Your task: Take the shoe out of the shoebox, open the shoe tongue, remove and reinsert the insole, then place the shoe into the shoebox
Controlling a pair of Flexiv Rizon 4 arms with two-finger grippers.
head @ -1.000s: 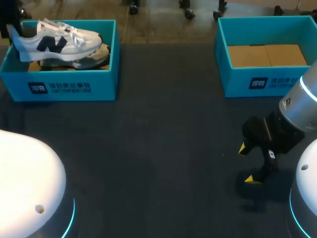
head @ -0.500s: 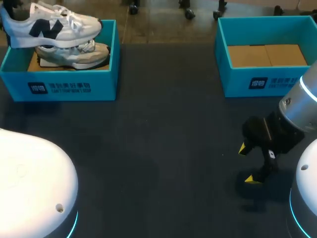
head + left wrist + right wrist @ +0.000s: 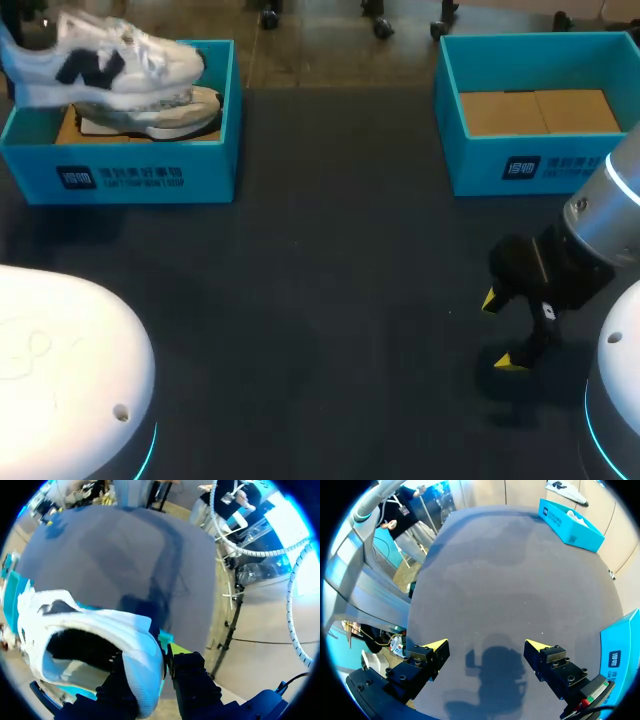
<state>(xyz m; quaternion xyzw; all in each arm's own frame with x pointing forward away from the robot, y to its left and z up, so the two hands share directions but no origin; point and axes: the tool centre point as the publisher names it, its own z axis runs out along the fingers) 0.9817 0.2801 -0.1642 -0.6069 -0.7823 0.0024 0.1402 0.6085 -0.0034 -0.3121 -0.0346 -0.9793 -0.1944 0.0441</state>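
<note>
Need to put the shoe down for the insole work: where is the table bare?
The widest bare table lies between the left box and the right box, running toward the robot. Crowded: the left box, holding a second shoe under the lifted shoe, and the near right, where the open right gripper hovers.

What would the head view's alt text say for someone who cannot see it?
A white shoe is held up above a teal shoebox at the table's far left, with a second shoe lying in the box. A matching teal box stands at far right, holding only cardboard. Near right, the right arm hangs over the dark table, its yellow-tipped jaws open.
</note>
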